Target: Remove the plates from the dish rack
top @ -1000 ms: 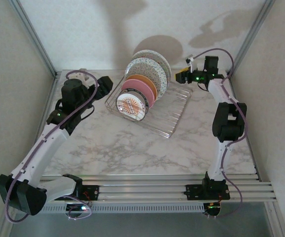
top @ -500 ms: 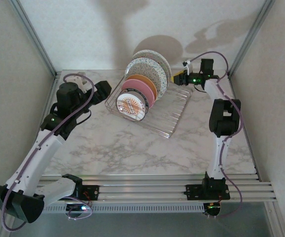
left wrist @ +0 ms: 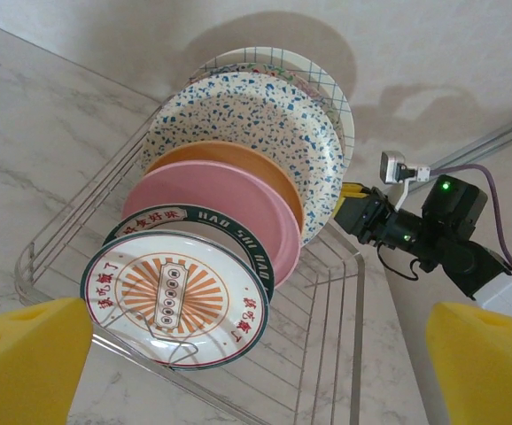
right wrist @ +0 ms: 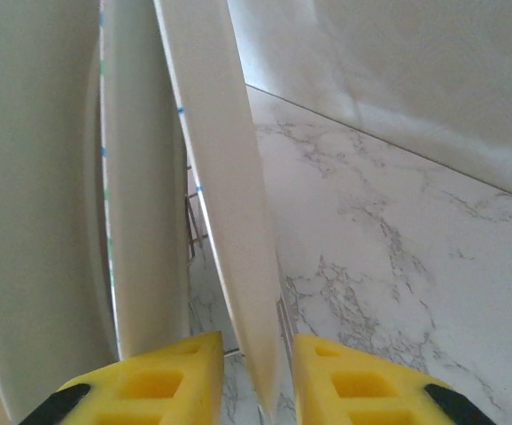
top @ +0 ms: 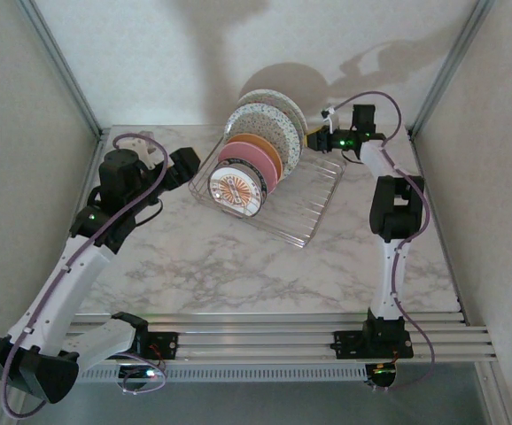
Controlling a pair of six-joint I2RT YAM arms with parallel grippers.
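The dish rack (top: 314, 199) stands at the back of the table with seven plates upright in it. From front to back they are the sunburst plate (top: 236, 190), dark-rimmed plate, pink plate (top: 254, 166), orange plate (top: 260, 146), blue-speckled plate, multicoloured speckled plate and grid-patterned plate (top: 283, 99). My right gripper (top: 316, 140) is closing at the rack's back right. In the right wrist view its yellow fingers (right wrist: 154, 381) straddle the grid-patterned plate's rim (right wrist: 229, 221), with small gaps on both sides. My left gripper (top: 192, 164) hangs open left of the rack, facing the sunburst plate (left wrist: 176, 297).
The marble table (top: 238, 266) has free room in front of the rack and to its right. Metal frame posts (top: 61, 66) and walls close in the back and both sides. The right arm's purple cable (top: 376, 96) loops above its wrist.
My right gripper has moved left along the back of the rack onto the rearmost plate's rim. My left arm has drawn back slightly, still facing the rack.
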